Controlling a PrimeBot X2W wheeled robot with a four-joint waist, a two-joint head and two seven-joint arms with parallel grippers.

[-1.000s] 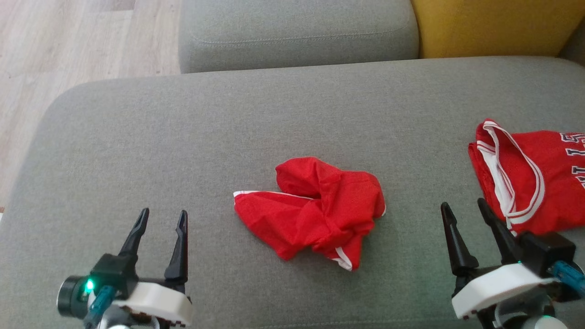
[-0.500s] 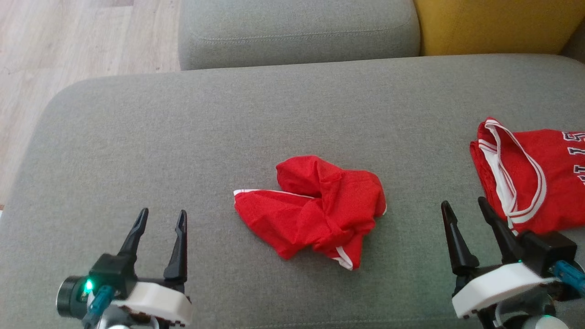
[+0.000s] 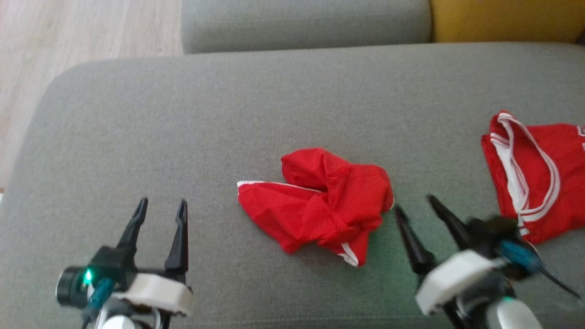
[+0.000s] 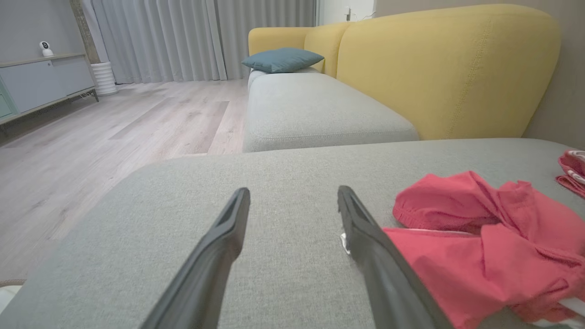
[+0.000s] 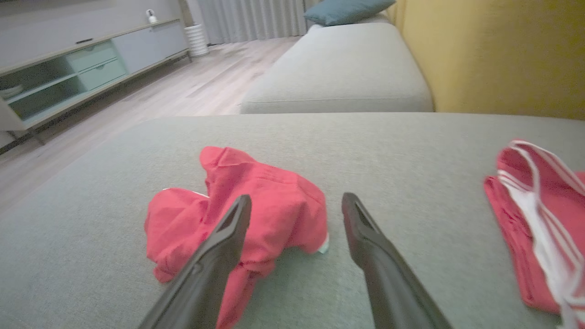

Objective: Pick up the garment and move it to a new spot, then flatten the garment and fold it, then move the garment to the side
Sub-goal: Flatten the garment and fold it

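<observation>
Grey sofa seat [image 3: 183, 128] broad, rounded at corner. Second grey cushion [image 4: 315, 109] beyond it, yellow backrest [image 4: 448, 68] alongside, teal pillow [image 4: 282, 59] at far end. Red jersey [image 3: 566, 192] with white trim lies near seat's right edge. Pale wood floor [image 4: 114, 132], grey curtains [image 4: 183, 36]. Low sideboard [image 4: 41, 82], small white camera [image 4: 45, 47] on top, white ribbed cylinder [image 4: 104, 78] beside it.

One crumpled red mesh garment [image 3: 329, 210] is counted, one white-trimmed red fabric jersey [image 3: 571, 192] too, and one teal fabric cushion [image 4: 282, 59] is spotted.
</observation>
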